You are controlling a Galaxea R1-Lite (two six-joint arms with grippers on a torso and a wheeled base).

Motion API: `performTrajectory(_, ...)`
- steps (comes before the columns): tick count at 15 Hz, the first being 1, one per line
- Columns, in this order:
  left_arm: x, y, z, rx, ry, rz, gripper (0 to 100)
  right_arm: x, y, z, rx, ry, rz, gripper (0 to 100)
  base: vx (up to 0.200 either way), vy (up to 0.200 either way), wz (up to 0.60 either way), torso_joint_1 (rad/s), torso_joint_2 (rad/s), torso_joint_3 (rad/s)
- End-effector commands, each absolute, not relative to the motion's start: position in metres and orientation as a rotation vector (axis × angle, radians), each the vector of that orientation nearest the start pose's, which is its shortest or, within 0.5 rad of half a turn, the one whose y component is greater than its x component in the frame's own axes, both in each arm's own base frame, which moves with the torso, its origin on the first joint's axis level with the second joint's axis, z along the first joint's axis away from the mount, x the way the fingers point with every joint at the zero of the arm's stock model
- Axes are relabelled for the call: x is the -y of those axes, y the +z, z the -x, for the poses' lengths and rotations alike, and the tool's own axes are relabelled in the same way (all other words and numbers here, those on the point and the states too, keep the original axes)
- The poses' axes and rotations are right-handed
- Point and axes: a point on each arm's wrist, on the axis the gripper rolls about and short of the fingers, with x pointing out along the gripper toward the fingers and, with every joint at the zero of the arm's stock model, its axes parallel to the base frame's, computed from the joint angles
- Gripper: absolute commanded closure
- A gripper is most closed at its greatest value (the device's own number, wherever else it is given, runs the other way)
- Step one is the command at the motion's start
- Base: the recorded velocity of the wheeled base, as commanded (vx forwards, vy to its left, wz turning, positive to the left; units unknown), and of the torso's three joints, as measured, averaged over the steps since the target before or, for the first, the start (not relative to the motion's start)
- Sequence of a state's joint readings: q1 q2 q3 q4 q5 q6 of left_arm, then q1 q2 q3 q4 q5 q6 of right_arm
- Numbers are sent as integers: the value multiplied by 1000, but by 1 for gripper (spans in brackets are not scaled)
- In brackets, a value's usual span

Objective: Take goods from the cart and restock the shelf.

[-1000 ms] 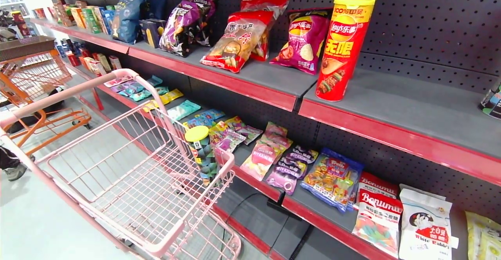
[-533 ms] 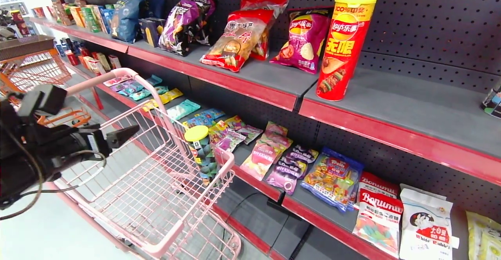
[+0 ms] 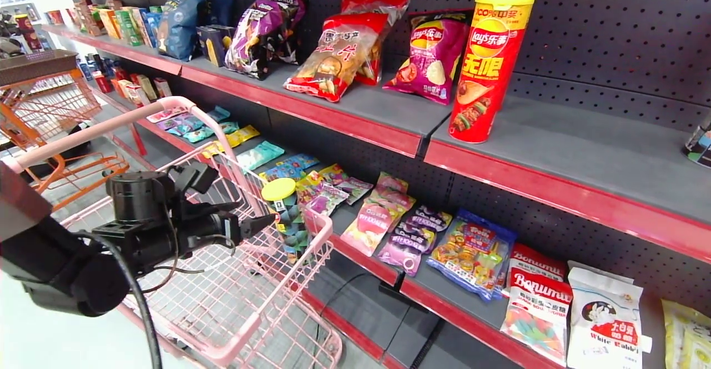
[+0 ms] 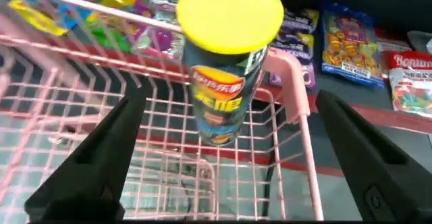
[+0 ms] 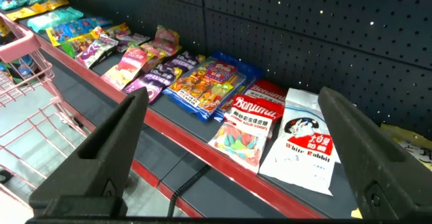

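Head view: a dark chip canister [image 3: 290,222] with a yellow lid is seen upright in the front corner of the pink cart [image 3: 326,234], beside the shelf [image 3: 555,146]. The left gripper [image 3: 236,197] is held just short of it.

Left wrist view: the jaws are spread wide on either side of the canister, untouched. It is judged light and stiff, yet crushable and slick, so the mid-body is best taken.

Right wrist view: the right gripper [image 5: 229,102] is released and empty, facing the sweet packets [image 5: 209,79].
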State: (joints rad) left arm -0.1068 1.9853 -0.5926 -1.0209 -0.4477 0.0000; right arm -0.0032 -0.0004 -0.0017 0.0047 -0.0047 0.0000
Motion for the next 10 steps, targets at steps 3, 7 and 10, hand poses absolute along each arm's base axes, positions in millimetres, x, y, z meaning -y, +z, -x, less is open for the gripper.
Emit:
performTrajectory(3, 58, 44, -353, -378, -594, 64, 0, 0, 75, 23, -3, -8, 0, 0, 0, 0, 0, 0, 0, 0)
performTrajectory(7, 66, 35, -362, -379, -641, 65, 0, 0, 75, 23, -3, -8, 2, 0, 0, 0, 0, 0, 0, 0)
performTrajectory(10, 74, 34, -373, -354, -659, 56, 0, 0, 75, 23, -3, -6, 2, 0, 0, 0, 0, 0, 0, 0)
